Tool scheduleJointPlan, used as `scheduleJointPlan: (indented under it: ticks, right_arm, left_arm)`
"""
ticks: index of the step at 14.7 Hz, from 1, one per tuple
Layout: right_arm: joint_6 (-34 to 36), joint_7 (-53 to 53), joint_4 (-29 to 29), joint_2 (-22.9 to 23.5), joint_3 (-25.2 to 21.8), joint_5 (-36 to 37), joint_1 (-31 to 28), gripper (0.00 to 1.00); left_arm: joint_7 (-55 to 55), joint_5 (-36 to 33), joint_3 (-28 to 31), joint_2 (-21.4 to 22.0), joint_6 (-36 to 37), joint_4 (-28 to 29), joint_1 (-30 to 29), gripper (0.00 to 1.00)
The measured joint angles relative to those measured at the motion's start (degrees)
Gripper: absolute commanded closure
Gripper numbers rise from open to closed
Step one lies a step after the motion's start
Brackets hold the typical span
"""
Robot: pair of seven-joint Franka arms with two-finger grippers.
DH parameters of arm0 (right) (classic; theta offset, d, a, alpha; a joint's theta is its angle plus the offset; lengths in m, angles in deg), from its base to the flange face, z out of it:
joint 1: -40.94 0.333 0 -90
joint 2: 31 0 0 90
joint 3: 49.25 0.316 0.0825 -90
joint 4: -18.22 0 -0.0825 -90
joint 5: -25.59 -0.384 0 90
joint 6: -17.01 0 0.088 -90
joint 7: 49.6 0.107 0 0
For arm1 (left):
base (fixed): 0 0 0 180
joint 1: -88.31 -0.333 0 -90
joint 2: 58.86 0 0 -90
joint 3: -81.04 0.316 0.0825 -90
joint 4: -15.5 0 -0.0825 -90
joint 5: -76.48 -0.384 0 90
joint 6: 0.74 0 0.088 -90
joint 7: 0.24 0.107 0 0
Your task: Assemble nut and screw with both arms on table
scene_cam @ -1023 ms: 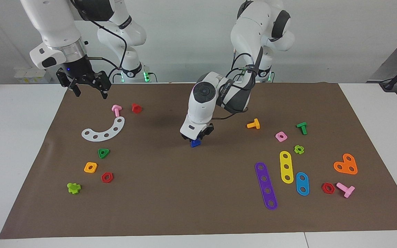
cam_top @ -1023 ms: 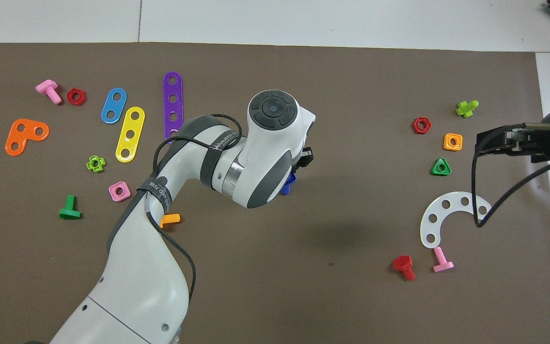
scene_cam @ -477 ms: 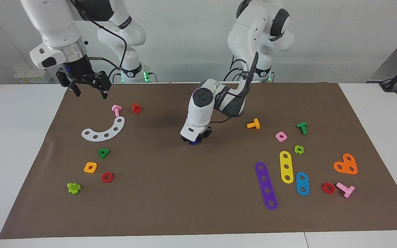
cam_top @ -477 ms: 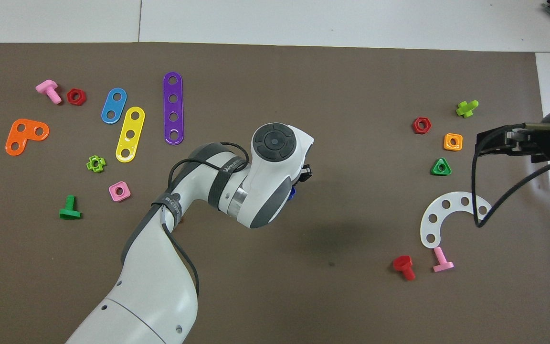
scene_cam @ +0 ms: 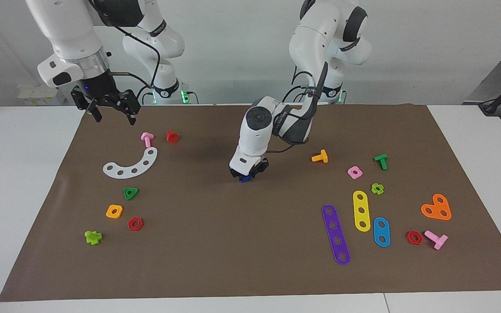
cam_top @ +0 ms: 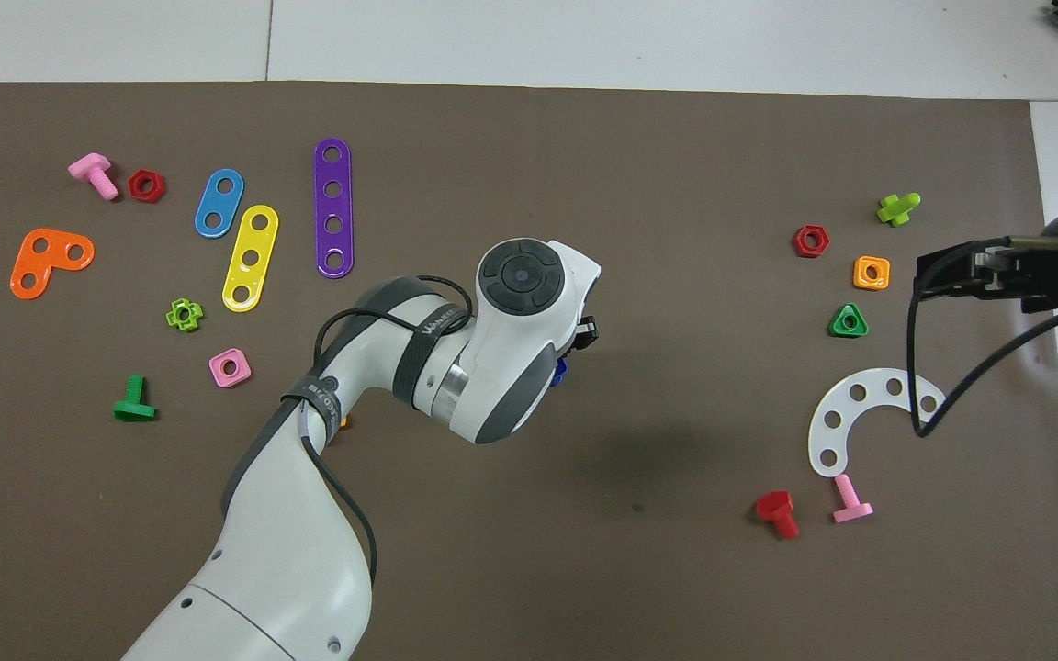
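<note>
My left gripper (scene_cam: 246,173) is down low over the middle of the brown mat (scene_cam: 242,243), shut on the dark-blue screw (scene_cam: 245,178). Only a sliver of the screw (cam_top: 559,371) shows under the wrist in the overhead view, which hides most of the left gripper (cam_top: 577,343). I cannot tell whether the screw touches the mat. The nut is hidden or out of view. My right gripper (scene_cam: 112,114) hangs open and empty in the air over the mat's corner at the right arm's end, also seen as the right gripper (cam_top: 938,275) from overhead.
At the right arm's end lie a white curved strip (scene_cam: 131,165), pink screw (scene_cam: 147,138), red screw (scene_cam: 172,136), green triangular nut (scene_cam: 131,193) and orange square nut (scene_cam: 114,211). At the left arm's end lie an orange screw (scene_cam: 320,156), pink nut (scene_cam: 354,172) and coloured strips (scene_cam: 335,234).
The left arm's wrist has turned and drawn a little toward the robots, keeping the screw low in its grip. The right arm has not moved.
</note>
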Motion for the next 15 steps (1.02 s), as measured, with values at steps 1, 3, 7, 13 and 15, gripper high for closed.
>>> scheduleJointPlan:
  ticks: [1,3,7,13,15]
  right_arm:
    - [0.00,0.00,0.00,0.00,0.00,0.00,0.00,0.00]
    - [0.00,0.00,0.00,0.00,0.00,0.00,0.00,0.00]
    - [0.00,0.00,0.01,0.00,0.00,0.00,0.00,0.00]
    - [0.00,0.00,0.02,0.00,0.00,0.00,0.00,0.00]
    - [0.00,0.00,0.02,0.00,0.00,0.00,0.00,0.00]
  left_arm:
    - [0.00,0.00,0.00,0.00,0.00,0.00,0.00,0.94]
    - [0.00,0.00,-0.01,0.00,0.00,0.04,0.00,0.34]
    - [0.00,-0.21,0.00,0.00,-0.13,0.25,0.00,0.00]
    - [0.08,-1.83,0.77,0.06,2.81,-1.90,-0.23,0.00]
    - [1.60,-2.39,1.39,0.23,7.83,-6.18,-2.90,0.00]
